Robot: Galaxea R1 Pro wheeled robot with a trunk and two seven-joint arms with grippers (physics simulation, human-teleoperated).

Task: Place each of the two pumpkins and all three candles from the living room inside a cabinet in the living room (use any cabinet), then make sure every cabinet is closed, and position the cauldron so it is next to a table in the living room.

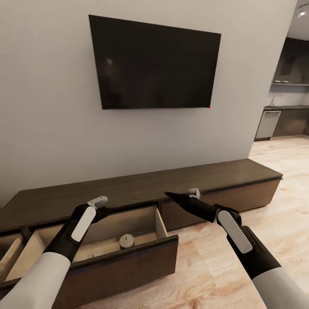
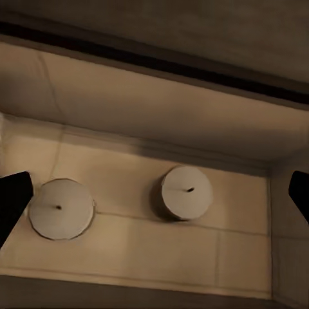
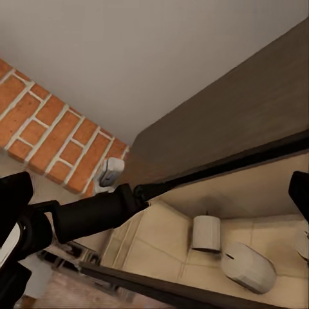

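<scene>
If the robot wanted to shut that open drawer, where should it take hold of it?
Probably the top edge of the drawer front, pushed from the room side toward the wall. The front is flat with no handle, and it stands pulled out from the cabinet, so there is nothing to pinch; a flat push suits it.

Three candles [image 2: 61,208] [image 2: 187,192], two of them close together, on the pale drawer floor [image 2: 238,254].

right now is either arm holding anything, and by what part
Nothing is held. The left gripper hangs open over the pulled-out drawer, where three candles sit loose. The right gripper is open and empty at the cabinet top.
</scene>
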